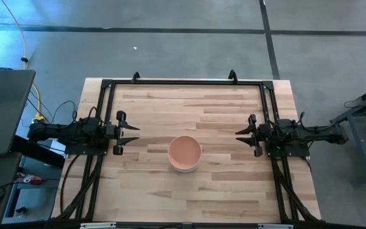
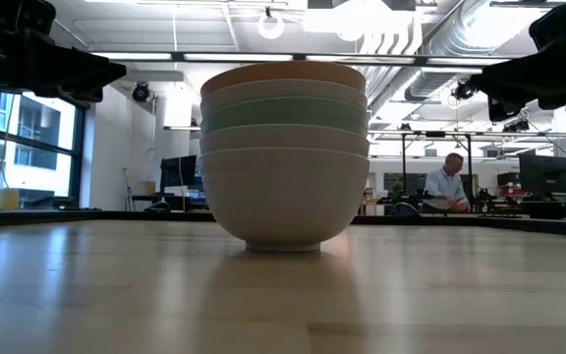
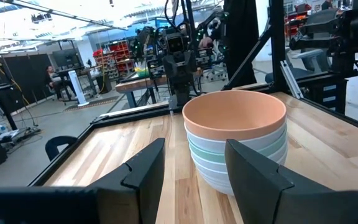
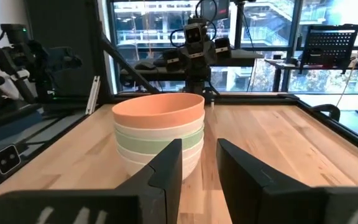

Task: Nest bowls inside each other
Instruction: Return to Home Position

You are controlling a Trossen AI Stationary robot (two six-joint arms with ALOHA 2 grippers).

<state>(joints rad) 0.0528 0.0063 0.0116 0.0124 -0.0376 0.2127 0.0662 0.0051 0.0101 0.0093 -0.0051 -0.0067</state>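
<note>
Stack of five bowls stands upright on bench, about mid-bench, a little toward bench's near edge. Nested order in low view, top down: salmon-orange bowl, upper white bowl, pale green bowl, middle white bowl, bottom white bowl. The bottom one rests foot-down on bench wood, and only the rims of the upper four show above it. From above, only the orange inside shows, with a thin white rim around it. Left arm lies at bench's left side; left jaws are released and empty, with fingers spread and pointing in toward mid-bench, well apart from the stack. Right arm sits opposite at bench's right side; right jaws are also released and hold nothing, with the gap between fingers plain in right wrist view. Each wrist view looks across bench at the stack, with the other arm behind it at bench's opposite side. Black frame runs along bench's back edge and down both sides. Person is seated in the room beyond bench, far off.
</note>
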